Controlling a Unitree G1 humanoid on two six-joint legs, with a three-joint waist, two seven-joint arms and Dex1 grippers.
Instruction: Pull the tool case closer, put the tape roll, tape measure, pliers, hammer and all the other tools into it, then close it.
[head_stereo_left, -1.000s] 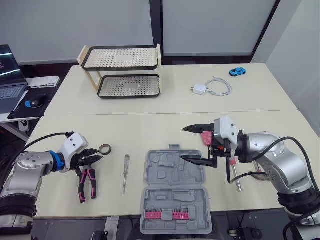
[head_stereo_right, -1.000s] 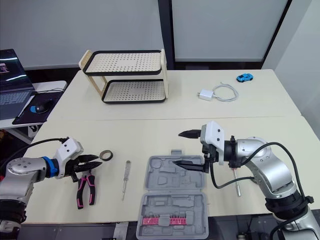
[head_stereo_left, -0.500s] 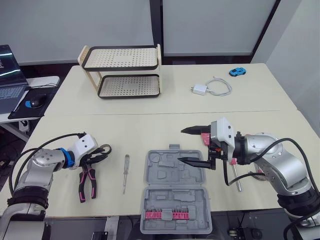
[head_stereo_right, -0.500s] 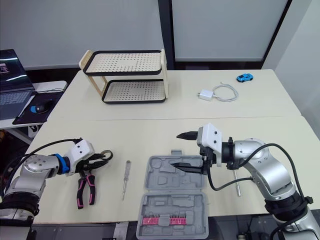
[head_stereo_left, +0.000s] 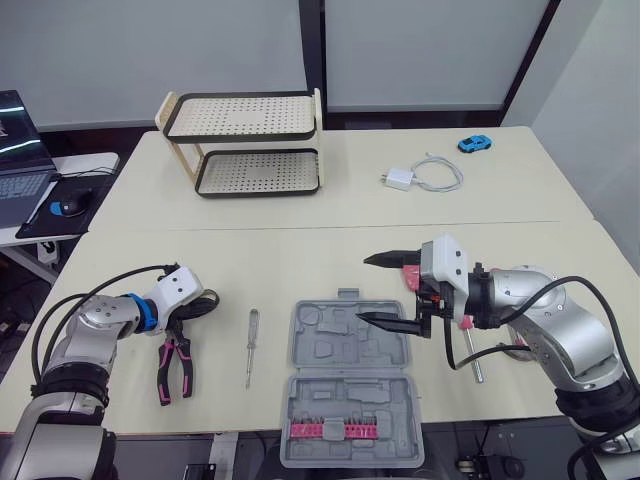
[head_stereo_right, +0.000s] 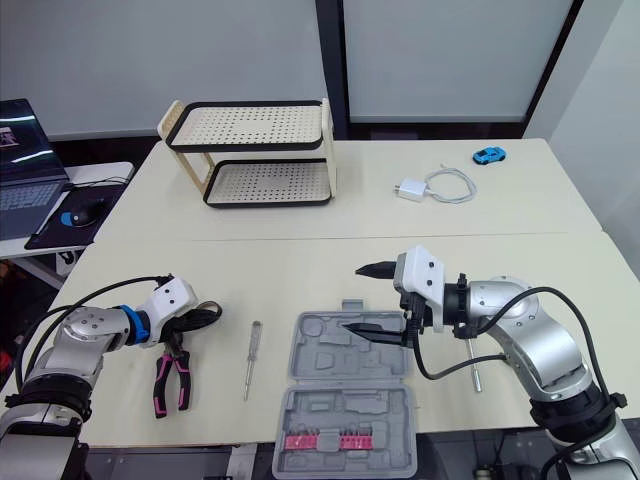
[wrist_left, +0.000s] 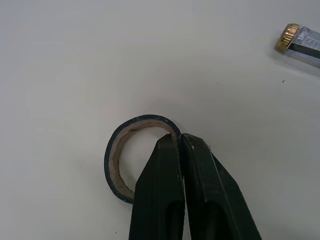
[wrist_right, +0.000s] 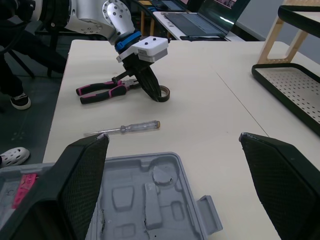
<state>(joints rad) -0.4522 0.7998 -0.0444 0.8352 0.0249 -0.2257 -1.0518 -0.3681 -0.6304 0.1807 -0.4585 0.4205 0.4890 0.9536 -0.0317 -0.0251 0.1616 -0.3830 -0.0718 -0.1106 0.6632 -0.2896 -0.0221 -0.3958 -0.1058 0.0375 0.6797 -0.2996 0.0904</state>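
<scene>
A dark tape roll (wrist_left: 120, 155) lies flat on the cream table (head_stereo_left: 300, 255) at the front left. My left gripper (wrist_left: 181, 140) is shut on its rim, one finger inside the ring and one outside. Pink-handled pliers (head_stereo_left: 172, 365) lie just nearer than it, and a slim screwdriver (head_stereo_left: 251, 345) lies to their right. The grey tool case (head_stereo_left: 345, 380) lies open at the front middle, a pink bit strip (head_stereo_left: 330, 430) in its near half. My right gripper (head_stereo_left: 366, 288) hangs open over the case's far right corner, holding nothing. A pink-and-metal tool (head_stereo_left: 472, 350) lies partly hidden behind that arm.
A two-tier rack (head_stereo_left: 245, 145) stands at the back left. A white charger with its cable (head_stereo_left: 425, 175) and a blue toy car (head_stereo_left: 475, 143) lie at the back right. A laptop and a mouse (head_stereo_left: 68, 207) sit on a side table to the left.
My left gripper has moved from beside the pliers to the tape roll and shut on its rim. The right arm has hardly moved.
</scene>
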